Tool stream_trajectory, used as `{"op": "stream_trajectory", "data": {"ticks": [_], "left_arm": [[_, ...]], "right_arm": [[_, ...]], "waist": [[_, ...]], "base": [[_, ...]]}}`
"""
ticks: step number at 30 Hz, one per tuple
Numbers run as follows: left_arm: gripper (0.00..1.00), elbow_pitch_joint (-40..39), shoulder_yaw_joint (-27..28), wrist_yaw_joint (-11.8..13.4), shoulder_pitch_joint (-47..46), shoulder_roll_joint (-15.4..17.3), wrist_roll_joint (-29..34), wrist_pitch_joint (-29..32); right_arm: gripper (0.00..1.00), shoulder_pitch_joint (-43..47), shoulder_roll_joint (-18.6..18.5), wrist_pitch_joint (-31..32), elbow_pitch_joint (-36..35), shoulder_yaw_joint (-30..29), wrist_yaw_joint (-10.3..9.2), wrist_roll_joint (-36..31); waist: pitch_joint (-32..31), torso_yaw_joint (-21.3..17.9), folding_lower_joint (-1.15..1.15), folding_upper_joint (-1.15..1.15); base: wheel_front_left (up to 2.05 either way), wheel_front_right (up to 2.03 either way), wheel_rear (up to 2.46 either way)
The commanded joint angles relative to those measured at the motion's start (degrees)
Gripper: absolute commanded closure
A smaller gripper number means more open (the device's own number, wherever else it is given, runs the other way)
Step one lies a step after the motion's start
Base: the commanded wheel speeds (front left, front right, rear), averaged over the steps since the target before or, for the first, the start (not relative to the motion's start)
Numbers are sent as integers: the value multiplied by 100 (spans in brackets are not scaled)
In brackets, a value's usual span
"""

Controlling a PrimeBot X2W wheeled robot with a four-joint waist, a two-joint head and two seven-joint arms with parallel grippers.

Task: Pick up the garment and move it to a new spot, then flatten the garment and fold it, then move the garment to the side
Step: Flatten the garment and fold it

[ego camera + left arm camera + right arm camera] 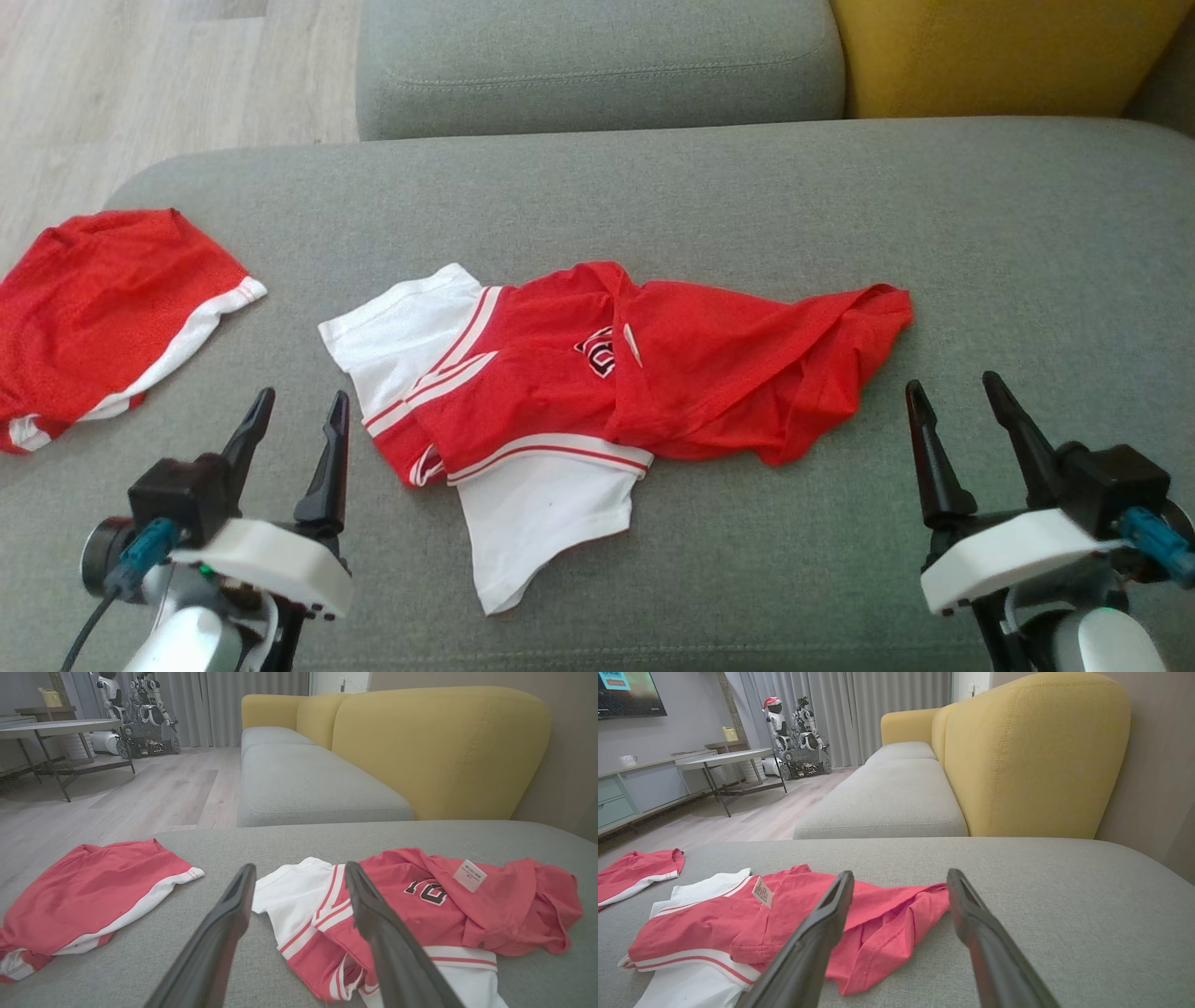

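The garment (597, 373) is a red shirt with white sleeves and a dark chest emblem, lying crumpled in the middle of the grey sofa seat (653, 187). The left wrist view shows the garment (420, 905) with a white label on its red body, and it shows again as the garment (784, 924) in the right wrist view. My left gripper (297, 409) stands open at the lower left, a little short of the white sleeve. My right gripper (950, 385) stands open at the lower right, just right of the red hem. Neither touches the cloth.
A second red piece with a white band (103, 317) lies at the seat's left end. Behind are another grey cushion (597, 65) and a yellow backrest (999, 51). Wooden floor (140, 84) lies beyond the left edge. A table (56, 728) and a parked robot (140, 714) stand far off.
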Motion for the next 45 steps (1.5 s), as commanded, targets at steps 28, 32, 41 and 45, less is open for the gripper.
{"op": "stream_trajectory", "data": {"ticks": [28,32,41,45], "left_arm": [[0,-174,89,-44,-877,121,148,-29],[0,-88,55,-101,-1069,47,184,-77],[0,93,99,-159,-1215,-46,193,-165],[0,150,148,-177,-1227,-77,215,-198]], "right_arm": [[0,-1426,-30,3,1408,1881,-4,265],[0,-1883,-30,-97,2077,2204,-4,361],[60,-2369,-30,-96,3054,2412,-4,520],[100,-2476,-30,-154,3226,2420,-4,603]], "waist": [[784,412,0,0],[987,568,0,0],[1126,644,0,0],[1120,577,0,0]], "base": [[0,0,0],[0,0,0],[0,0,0],[0,0,0]]}}
